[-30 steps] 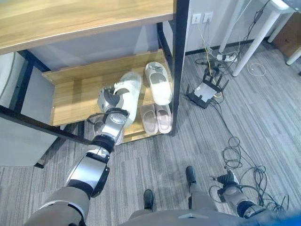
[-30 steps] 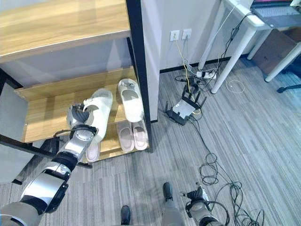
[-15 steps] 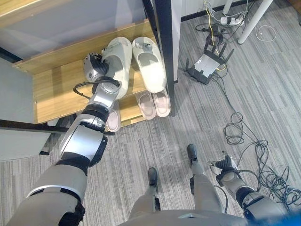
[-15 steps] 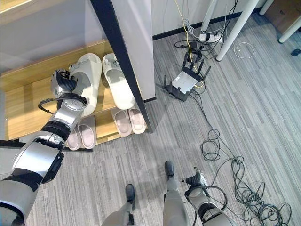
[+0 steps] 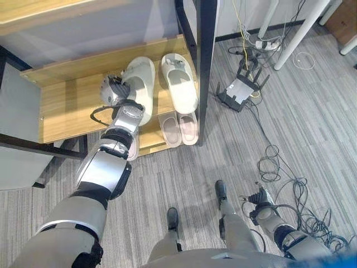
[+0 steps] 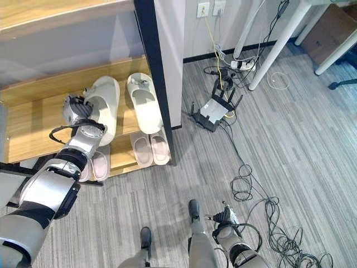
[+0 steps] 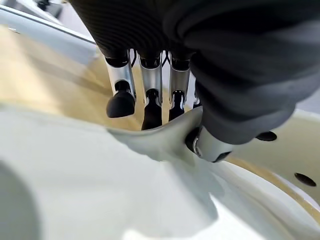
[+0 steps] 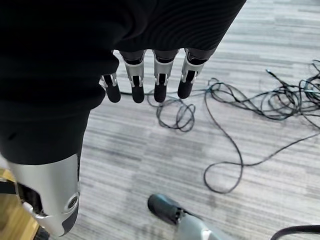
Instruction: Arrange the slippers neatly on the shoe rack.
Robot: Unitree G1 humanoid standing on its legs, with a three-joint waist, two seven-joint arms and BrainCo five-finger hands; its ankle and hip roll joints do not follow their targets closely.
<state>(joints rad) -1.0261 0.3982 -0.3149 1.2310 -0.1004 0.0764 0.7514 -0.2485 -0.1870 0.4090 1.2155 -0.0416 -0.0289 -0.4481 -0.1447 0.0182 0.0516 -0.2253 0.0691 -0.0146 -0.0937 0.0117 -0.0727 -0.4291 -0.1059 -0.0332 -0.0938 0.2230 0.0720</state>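
Below me, the wooden shoe rack with a black metal frame (image 5: 67, 106) fills the upper left of the frame, its middle shelf carrying a pair of chunky cream-white foam slippers. The right-hand cream slipper (image 5: 178, 82) lies flat beside the black upright post, toe pointing up the frame. Its mate, the left-hand cream slipper (image 5: 140, 84), lies just beside it on the same shelf, and my left hand (image 5: 113, 89) is at its left side; my left wrist view shows my fingers (image 7: 121, 95) and thumb pinching the raised edge of that slipper's rim. On the lowest shelf, under the cream pair, sits a pair of flat pale-pink slippers (image 5: 179, 127), side by side, and a second pale pair (image 6: 93, 166) shows partly behind my left forearm. On the grey striped carpet (image 5: 167, 178), right of the rack, a black router with upright antennas (image 5: 241, 86) sits among loose cables near white table legs (image 5: 301, 30). My right hand (image 5: 261, 200) hangs low in the lower right of the frame, over the carpet, its fingers hanging loose and holding nothing.
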